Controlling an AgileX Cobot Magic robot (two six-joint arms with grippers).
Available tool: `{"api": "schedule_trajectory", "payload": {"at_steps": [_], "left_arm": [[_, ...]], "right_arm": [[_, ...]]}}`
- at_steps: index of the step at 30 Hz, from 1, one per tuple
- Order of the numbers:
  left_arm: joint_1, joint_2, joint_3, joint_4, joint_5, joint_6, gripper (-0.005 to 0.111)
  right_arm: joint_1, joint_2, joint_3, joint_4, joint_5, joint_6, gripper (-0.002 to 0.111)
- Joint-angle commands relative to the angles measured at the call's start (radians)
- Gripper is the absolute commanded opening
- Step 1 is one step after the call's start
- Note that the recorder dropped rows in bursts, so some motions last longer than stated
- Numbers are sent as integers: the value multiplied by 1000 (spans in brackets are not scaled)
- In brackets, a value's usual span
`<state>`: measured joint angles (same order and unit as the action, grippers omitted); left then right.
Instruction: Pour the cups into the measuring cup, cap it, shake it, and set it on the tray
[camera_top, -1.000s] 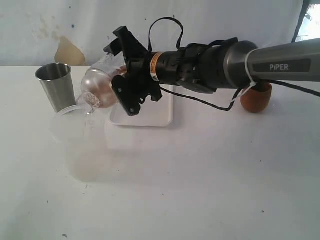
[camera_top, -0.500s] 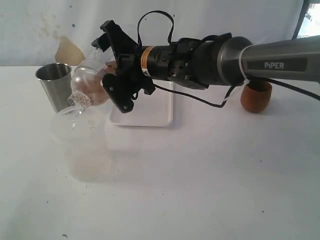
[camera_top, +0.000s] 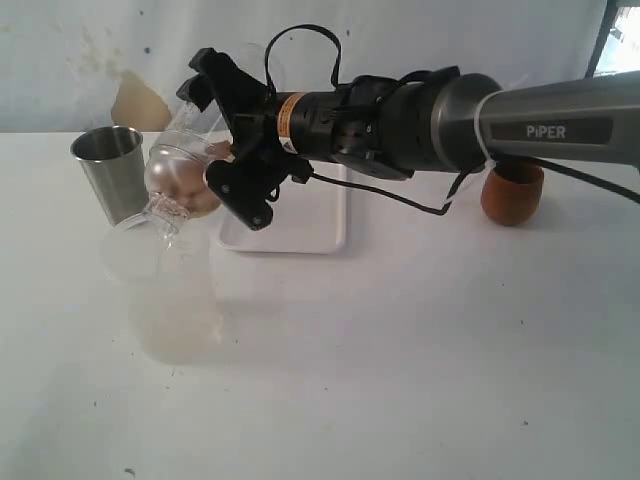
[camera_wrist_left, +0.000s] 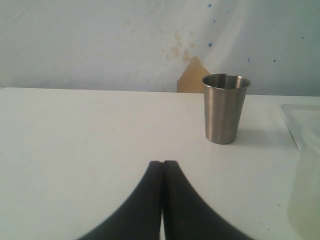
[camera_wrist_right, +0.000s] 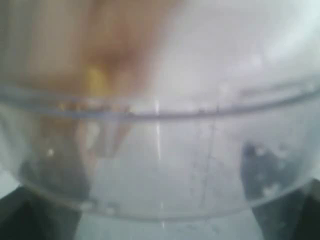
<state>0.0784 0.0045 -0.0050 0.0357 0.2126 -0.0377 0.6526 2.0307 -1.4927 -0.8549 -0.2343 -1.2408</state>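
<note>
My right gripper (camera_top: 216, 136) is shut on the clear measuring cup (camera_top: 186, 172) and holds it tilted in the air above the left end of the white tray (camera_top: 300, 236). The cap (camera_top: 164, 208) is on it and points down-left, just over the frosted tub. Brownish contents lie at the capped end. In the right wrist view the measuring cup (camera_wrist_right: 160, 150) fills the picture between the dark fingers (camera_wrist_right: 30, 215). The steel tumbler (camera_top: 110, 172) (camera_wrist_left: 225, 107) stands upright at the left. The wooden cup (camera_top: 512, 195) stands at the right behind the arm. My left gripper (camera_wrist_left: 163, 163) is shut and holds nothing.
A frosted translucent tub (camera_top: 140, 252) (camera_wrist_left: 306, 195) stands in front of the tumbler, left of the tray. A wall with a brown stain (camera_top: 130, 102) rises behind the table. The right arm (camera_top: 540, 125) stretches across the back right of the table.
The right arm has swung the capped measuring cup leftward and a little upward. The cap end has dipped toward the tub. The left gripper has stayed still.
</note>
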Motion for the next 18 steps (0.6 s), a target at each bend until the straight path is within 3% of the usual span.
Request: {"api": "schedule_trajectory", "payload": {"at_steps": [1,18], "left_arm": [[-1,-4,5,-12,-10,-2,0],[-1,-4,5,-12,-10,-2,0]], "right_arm": [[5,-17,-11,8,-22,-33,0],[5,-17,-43,21,-60,-89,0]]}}
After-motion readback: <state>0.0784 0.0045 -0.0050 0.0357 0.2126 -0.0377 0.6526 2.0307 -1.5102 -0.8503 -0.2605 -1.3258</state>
